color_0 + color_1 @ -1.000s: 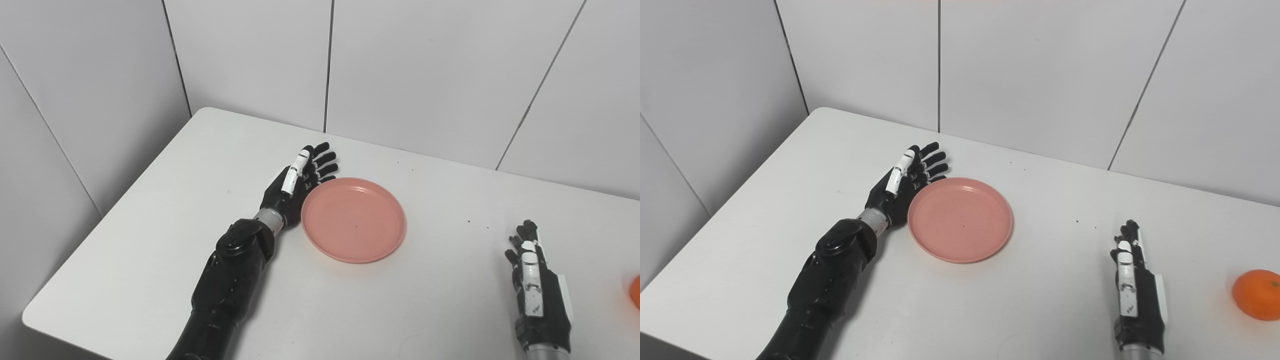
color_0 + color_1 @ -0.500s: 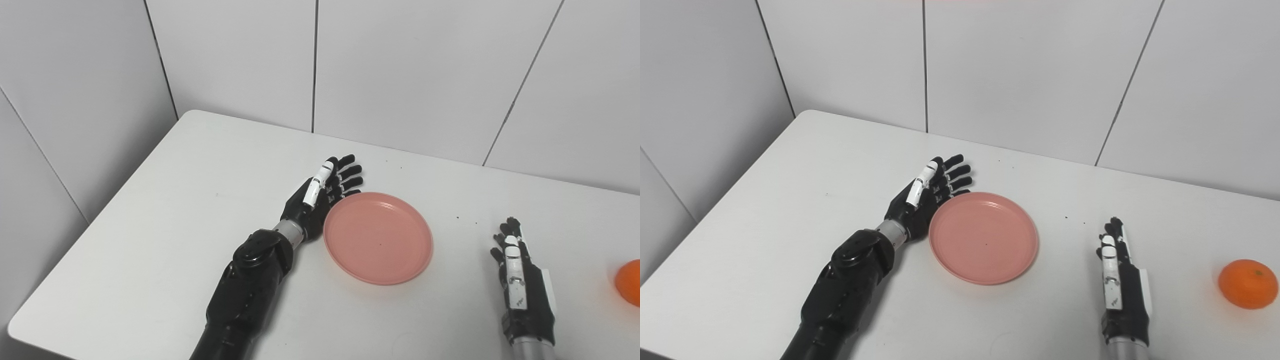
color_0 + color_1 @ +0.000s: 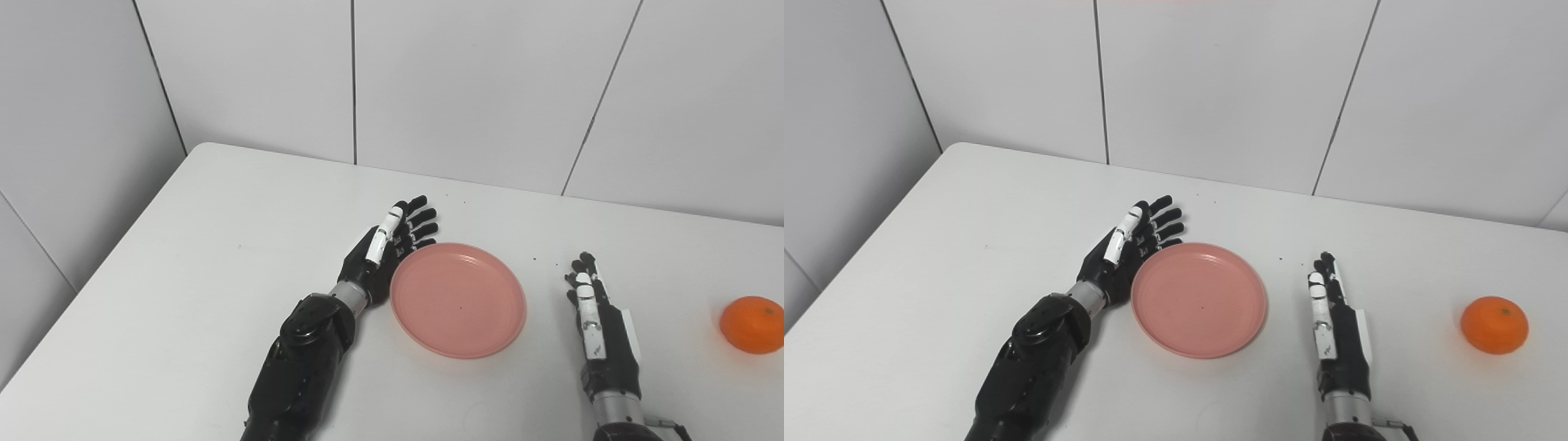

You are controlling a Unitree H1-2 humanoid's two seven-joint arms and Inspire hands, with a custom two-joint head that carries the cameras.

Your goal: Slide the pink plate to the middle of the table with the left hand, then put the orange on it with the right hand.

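one white table (image 3: pixel 184 257). pink plate (image 3: pixel 458 299) near its middle, bare. left hand (image 3: pixel 386 251) edge-on against plate's left rim, fingers straight and spread, holding nothing. right hand (image 3: pixel 603 331) just right of plate, fingers straight, pressed together, empty. orange (image 3: pixel 751 316) far right, well apart from both.

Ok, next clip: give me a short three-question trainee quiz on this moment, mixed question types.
1. True or false: the round orange fruit already lies on the round pink plastic plate.
2. Which hand is against the plate's rim? A) left hand B) right hand C) neither
3. Fill in: the right hand, fingers straight and holding nothing, lies between the plate and the ____.

Key: 1 false, the fruit sits on the white table far to the right; 2 A; 3 orange.
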